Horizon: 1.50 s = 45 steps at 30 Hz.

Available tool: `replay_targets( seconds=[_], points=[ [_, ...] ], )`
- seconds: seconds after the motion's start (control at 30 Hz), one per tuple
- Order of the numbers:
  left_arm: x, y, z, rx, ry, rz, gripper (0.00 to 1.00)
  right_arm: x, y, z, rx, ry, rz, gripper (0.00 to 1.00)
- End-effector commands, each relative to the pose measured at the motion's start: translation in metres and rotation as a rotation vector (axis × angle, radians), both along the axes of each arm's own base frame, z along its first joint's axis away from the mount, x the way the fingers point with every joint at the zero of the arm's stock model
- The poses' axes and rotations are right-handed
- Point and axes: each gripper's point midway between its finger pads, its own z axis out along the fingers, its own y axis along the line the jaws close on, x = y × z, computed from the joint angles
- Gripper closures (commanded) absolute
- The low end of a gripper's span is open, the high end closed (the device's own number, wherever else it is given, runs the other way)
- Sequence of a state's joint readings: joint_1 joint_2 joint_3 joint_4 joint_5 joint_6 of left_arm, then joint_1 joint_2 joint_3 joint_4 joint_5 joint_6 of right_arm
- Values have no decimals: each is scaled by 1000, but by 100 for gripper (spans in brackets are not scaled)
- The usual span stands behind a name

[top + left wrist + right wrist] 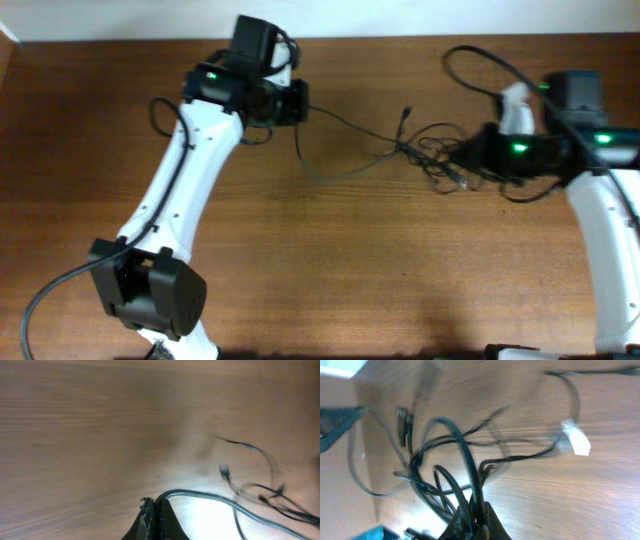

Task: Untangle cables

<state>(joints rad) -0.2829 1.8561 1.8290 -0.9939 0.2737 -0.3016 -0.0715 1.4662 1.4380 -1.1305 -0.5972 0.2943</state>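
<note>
Black cables [428, 152] smear into streaks in both wrist views, so I can't count strands or read the plug ends, and the knot's crossings hide one another. I see the knot right of centre, touching my right gripper [466, 157], which is pinched closed on a loop. One strand runs across to my left gripper [296, 102], clamped tight on it. Shiny metal plug end against one cord. Brown wood-grain table [330, 260], pale wall [400, 15] along its far edge.
</note>
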Motion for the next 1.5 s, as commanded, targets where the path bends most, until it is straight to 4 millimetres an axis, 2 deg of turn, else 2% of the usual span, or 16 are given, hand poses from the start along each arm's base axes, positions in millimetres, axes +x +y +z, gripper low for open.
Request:
replay_targets(
  seconds=[0.0, 0.07, 0.17, 0.3, 0.4, 0.53, 0.6, 0.77, 0.87, 0.9, 0.93, 1.0, 1.07, 1.17, 1.3, 1.47],
  points=[
    [22, 100, 3, 243, -66, 207, 100, -2, -65, -3, -140, -18, -129, 96],
    [20, 113, 0, 250, -41, 229, 100, -6, -86, -8, -167, 12, -190, 96],
    [18, 118, -1, 273, -38, 228, 100, -15, -68, -11, -164, 33, -111, 96],
    [14, 220, 5, 616, -41, 410, 100, -22, -108, -32, -380, 138, -235, 96],
    [11, 245, 3, 565, -16, 457, 100, -20, -95, -32, -318, 155, -251, 95],
    [18, 183, -2, 262, -24, 245, 100, -22, 18, -17, -138, 57, 107, 82],
    [19, 157, 2, 157, -49, 123, 100, -25, 56, -14, -134, 16, 198, 34],
    [20, 137, 11, 112, -122, -54, 100, -6, 3, -23, -261, 52, -41, 14],
    [14, 103, 73, -30, -296, -216, 100, -3, -18, -23, -263, 61, -97, 10],
    [6, 103, 90, -25, -323, -217, 79, -3, -24, -24, -264, 67, -112, 10],
    [0, 101, 89, -28, -304, -218, 35, -2, -27, -24, -269, 61, -106, 10],
    [-14, 87, 62, -19, -194, -246, 0, -2, -27, -24, -276, 56, -99, 10],
    [-17, 81, 37, 95, -132, -251, 1, -3, -27, -24, -276, 59, -99, 9],
    [-39, 18, 26, 111, -69, -320, 0, -1, -49, -24, -274, 73, -164, 9],
    [-99, -65, -26, 118, 75, -454, 5, -5, -124, -24, -273, 94, -360, 9],
    [-176, -139, -93, 110, 177, -802, 26, -10, -136, -25, -281, 104, -377, 9]
  ],
)
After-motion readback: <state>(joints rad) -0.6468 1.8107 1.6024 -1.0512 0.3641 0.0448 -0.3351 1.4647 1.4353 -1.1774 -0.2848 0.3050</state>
